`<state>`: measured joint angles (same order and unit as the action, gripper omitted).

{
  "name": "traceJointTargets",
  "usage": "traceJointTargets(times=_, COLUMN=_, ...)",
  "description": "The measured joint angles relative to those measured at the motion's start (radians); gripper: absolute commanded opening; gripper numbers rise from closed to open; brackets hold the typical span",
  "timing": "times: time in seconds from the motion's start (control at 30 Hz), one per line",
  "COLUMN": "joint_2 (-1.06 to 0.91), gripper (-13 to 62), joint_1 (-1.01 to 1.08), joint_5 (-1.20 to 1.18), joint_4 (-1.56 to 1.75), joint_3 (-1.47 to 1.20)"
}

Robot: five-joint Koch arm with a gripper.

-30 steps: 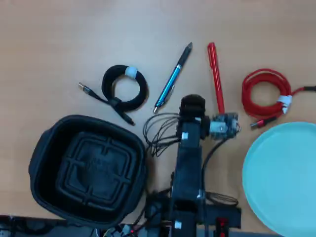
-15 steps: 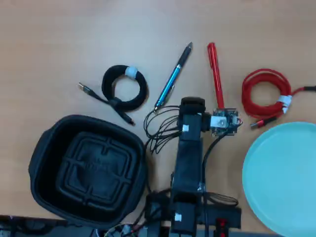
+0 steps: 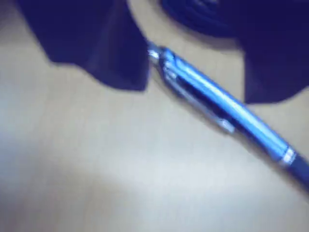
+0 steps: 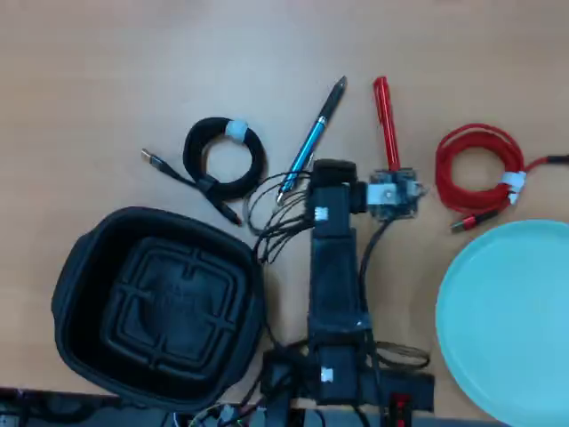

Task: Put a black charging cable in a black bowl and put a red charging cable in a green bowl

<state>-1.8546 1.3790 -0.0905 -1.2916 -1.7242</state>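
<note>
Black charging cable, wound into a neat coil with a pale band at its top and two plug ends trailing off, lies flat on the wooden table, just above the upper right rim of the black square plastic bowl in the overhead view. Neither cable is in a bowl yet. The red charging cable, coiled and tied with a white band, rests just above the pale green round bowl, well apart from the black bowl on the far left.

Between the two cables lie a blue metallic pen and a red pen; both are distractors. The black robot arm reaches up from the bottom edge, to the right of the black bowl, with its head over the lower end of the blue pen. In the blurred wrist view the gripper shows two dark jaws spread apart with bare table and the pen's tip between them, so it looks open and empty.

My judgement is that the arm is still lining up. For a clean pick of the black cable, it should swing left past the pen, descend over one side of the coil so the jaws straddle the bundled strands, and avoid catching the loose plug ends or the arm's own wires nearby.
</note>
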Motion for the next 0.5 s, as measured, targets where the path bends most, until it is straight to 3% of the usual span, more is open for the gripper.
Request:
traceJointTargets(times=0.2, joint_2=0.075, gripper=18.6, joint_1=-0.175, joint_5=0.16, joint_4=0.0, joint_3=0.071)
traceJointTargets(times=0.5, joint_2=0.107, gripper=19.2, joint_1=-0.296, joint_5=0.166, joint_4=0.0, joint_3=0.071)
